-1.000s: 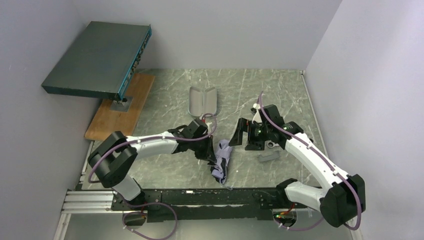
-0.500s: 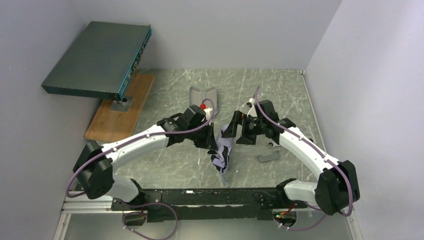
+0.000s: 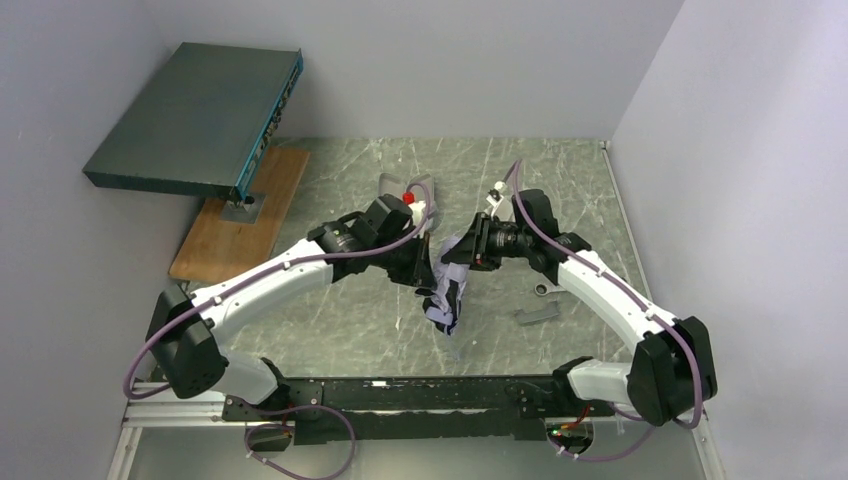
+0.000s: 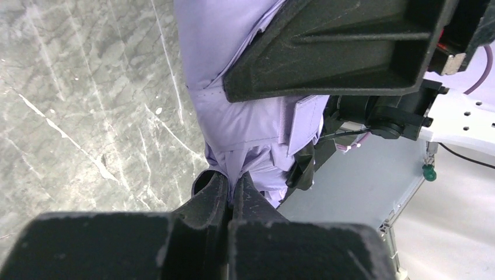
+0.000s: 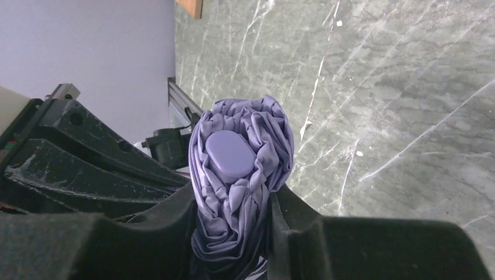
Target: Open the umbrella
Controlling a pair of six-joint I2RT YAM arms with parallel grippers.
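Right fingers [image 5: 166, 213] astride folded umbrella [image 5: 236, 160]

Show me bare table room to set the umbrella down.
Bare marble table: the back right, between the right arm and the far wall; and the front left, between the left arm and the rail. Crowded: the centre, where the left gripper and right gripper both grip the umbrella, beside the grey case.

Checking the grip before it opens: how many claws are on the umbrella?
2. The left claw pinches loose fabric of the umbrella; the right claw clamps the bundled canopy below its cap.
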